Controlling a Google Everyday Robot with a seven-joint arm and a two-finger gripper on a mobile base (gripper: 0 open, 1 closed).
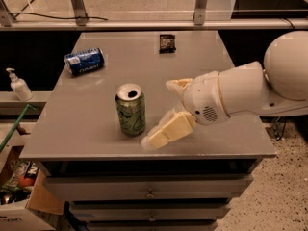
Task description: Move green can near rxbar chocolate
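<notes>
The green can (131, 110) stands upright near the front of the grey table (211, 57), its silver top showing a dark opening. The rxbar chocolate (167, 43), a small dark wrapper, lies flat at the table's far edge, well behind the can. My gripper (159, 112) is just right of the can at can height, open, with one cream finger (179, 84) behind and the other (168, 131) nearer the front edge. It holds nothing and the can is not between the fingers.
A blue can (84, 61) lies on its side at the far left of the table. A white pump bottle (18, 85) stands on a lower ledge to the left. A railing runs behind the table. Drawers sit below the front edge.
</notes>
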